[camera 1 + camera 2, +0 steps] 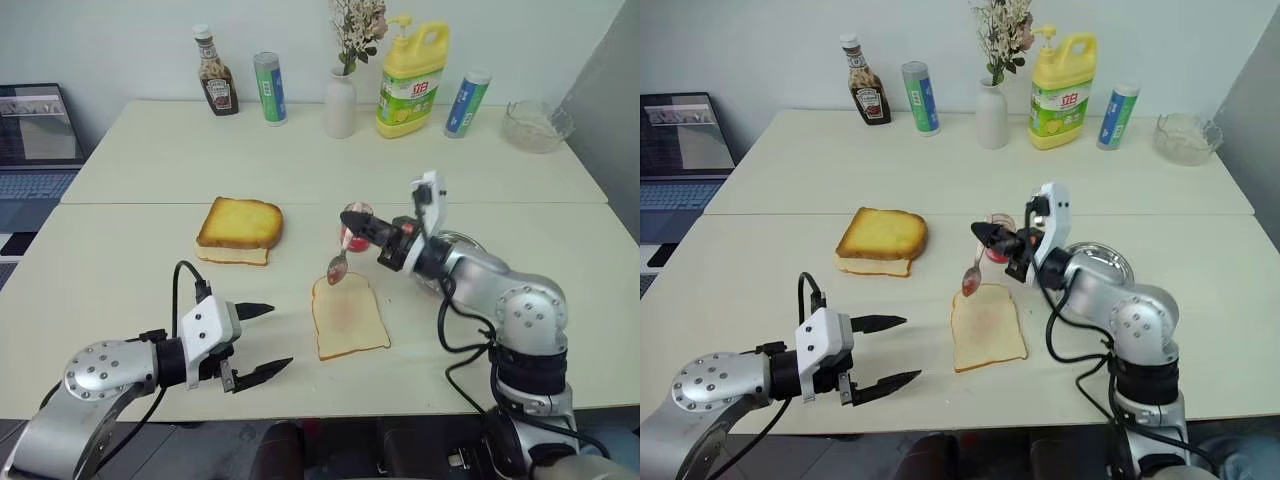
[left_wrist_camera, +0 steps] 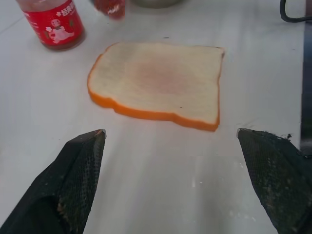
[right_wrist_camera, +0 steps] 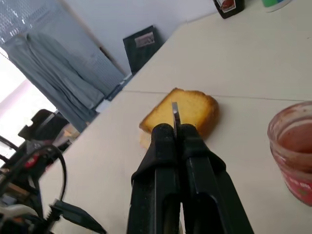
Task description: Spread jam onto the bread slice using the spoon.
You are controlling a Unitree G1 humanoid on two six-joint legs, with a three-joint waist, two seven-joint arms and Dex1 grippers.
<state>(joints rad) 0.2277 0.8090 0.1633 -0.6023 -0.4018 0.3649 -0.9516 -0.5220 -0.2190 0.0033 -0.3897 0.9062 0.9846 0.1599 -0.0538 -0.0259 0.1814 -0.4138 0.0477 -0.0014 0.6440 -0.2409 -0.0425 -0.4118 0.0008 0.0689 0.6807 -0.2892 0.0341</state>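
The pale bread slice [image 1: 349,317] lies flat at the table's front centre, with a faint pink smear in its middle. My right gripper [image 1: 352,222] is shut on the handle of the small silver spoon [image 1: 338,267]. The spoon slants down, and its bowl, red with jam, hangs just over the slice's far edge. Behind that gripper stands the small glass jar of red jam [image 3: 294,146], partly hidden in the head views. To the left of the slice, near the front edge, my left gripper [image 1: 280,336] stands open and empty, pointing at the bread [image 2: 158,83].
A golden toasted slice [image 1: 239,226] sits on another slice left of centre. A round steel dish [image 1: 1100,262] lies behind my right arm. Along the back stand a ketchup bottle [image 1: 215,75], a can [image 1: 270,88], a vase [image 1: 340,100], a yellow bottle [image 1: 412,80] and a glass bowl [image 1: 538,125].
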